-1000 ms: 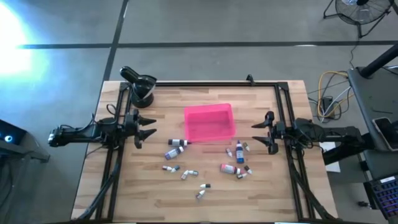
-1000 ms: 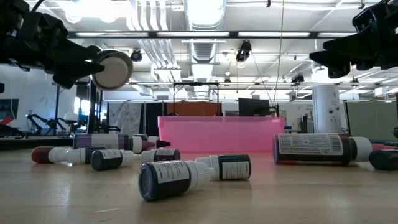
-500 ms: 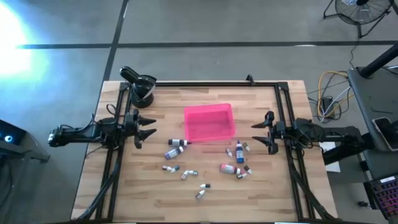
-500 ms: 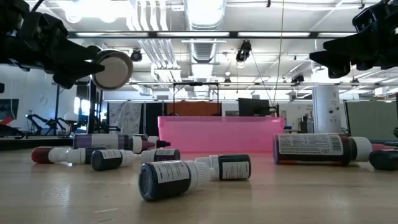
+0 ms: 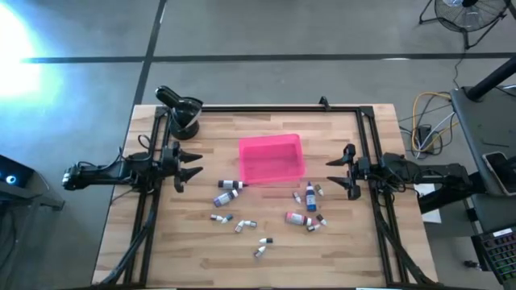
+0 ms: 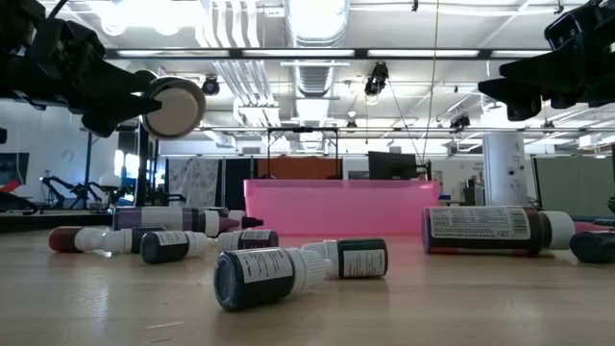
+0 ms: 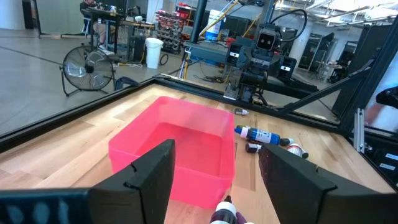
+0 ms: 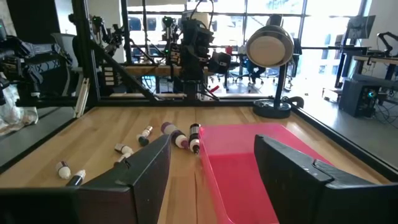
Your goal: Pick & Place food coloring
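While both arms wait at the table's side edges, I see the food coloring bottles (image 5: 266,216) scattered flat on the wooden table (image 5: 193,250) in front of the pink tray (image 5: 272,159), tiny droppers with whitish caps and dark, blue or red bodies, one blue bottle (image 5: 311,197) lying near the right gripper (image 5: 337,171). That gripper and the left gripper (image 5: 192,166) are both half open, holding nothing.

Pale wood-plank table (image 5: 185,250), glossy translucent pink plastic tray (image 5: 272,157), smooth labelled plastic food coloring bottles (image 5: 310,196).
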